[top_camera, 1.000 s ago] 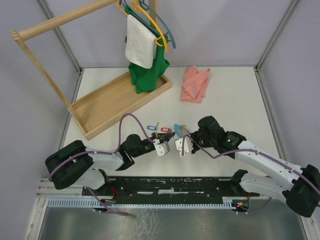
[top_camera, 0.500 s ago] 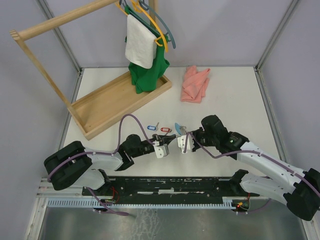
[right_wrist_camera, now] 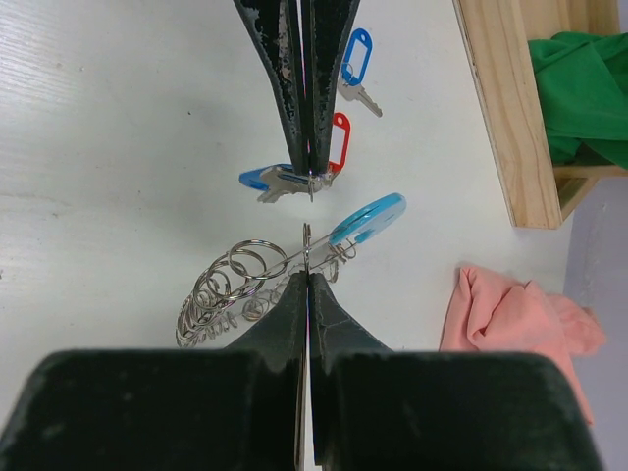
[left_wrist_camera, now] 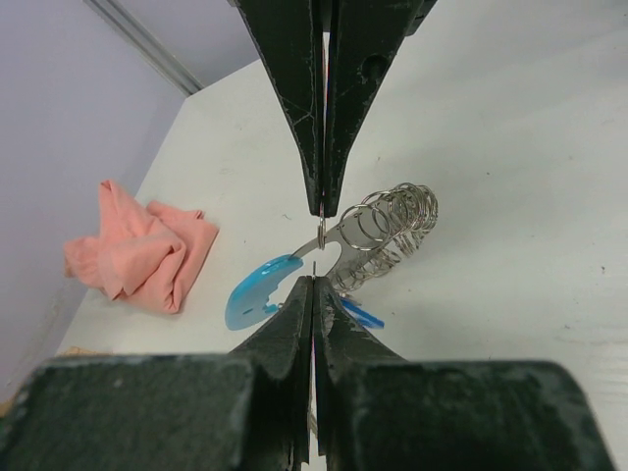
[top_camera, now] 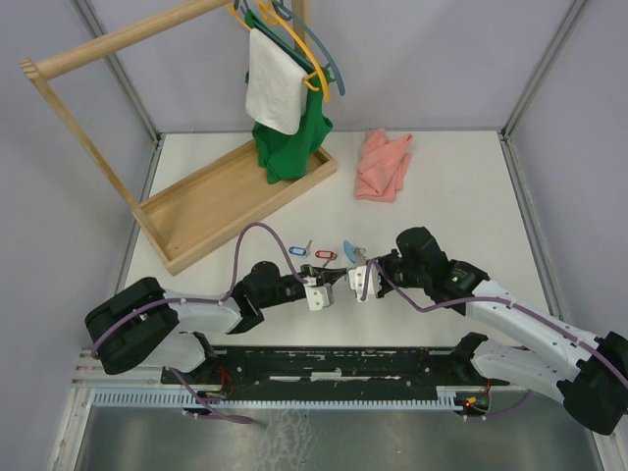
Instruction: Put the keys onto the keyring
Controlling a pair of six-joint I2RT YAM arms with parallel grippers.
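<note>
My two grippers face each other tip to tip near the table's front. The right gripper (top_camera: 361, 280) (right_wrist_camera: 308, 275) is shut on a thin ring of the keyring (right_wrist_camera: 221, 285) (left_wrist_camera: 392, 226), a silvery coil of loops with a bright blue section (right_wrist_camera: 368, 218) (top_camera: 349, 248). A short gap away, the left gripper (top_camera: 319, 291) (left_wrist_camera: 314, 280) is shut on a silver key with a blue tag (right_wrist_camera: 267, 181) (left_wrist_camera: 363, 314). The key with a red tag (right_wrist_camera: 339, 140) (top_camera: 325, 255) and another with a blue tag (right_wrist_camera: 355, 59) (top_camera: 297, 250) lie on the table just behind.
A pink cloth (top_camera: 383, 165) lies crumpled at the back middle. A wooden rack (top_camera: 226, 201) with a tray base stands at the back left. Hangers on it carry a white towel (top_camera: 273, 88) and a green garment (top_camera: 285, 147).
The right gripper has shifted a little right with the keyring, and the blue section now sits slightly higher. The left gripper dipped slightly. Almost nothing moved in the last half second.
</note>
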